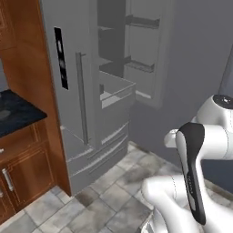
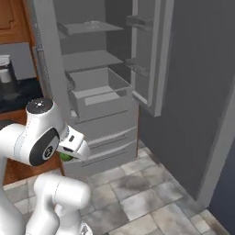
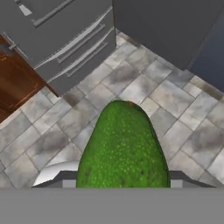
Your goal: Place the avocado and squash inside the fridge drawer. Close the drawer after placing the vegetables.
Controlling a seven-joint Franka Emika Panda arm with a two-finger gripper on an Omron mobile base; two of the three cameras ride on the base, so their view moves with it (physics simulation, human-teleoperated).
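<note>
The green avocado [image 3: 123, 148] looms close in the hand view, hanging above the tiled floor. In the right base view a sliver of the avocado [image 2: 65, 157] peeks out under the hand, low beside the arm, and my gripper [image 2: 69, 154] is shut on it. The fridge drawer [image 1: 119, 92] [image 2: 102, 104] is a grey open-topped bin pulled out of the fridge, up and ahead of the hand. What lies inside it is hidden by its walls. The yellow squash is out of view.
Two flat-fronted lower drawers [image 1: 99, 154] [image 3: 70, 41] sit below the bin. The fridge's right door [image 2: 153, 55] stands open with door racks. Wooden cabinets with a dark counter [image 1: 16, 113] flank the fridge on the left. Tiled floor [image 2: 147, 193] lies in front.
</note>
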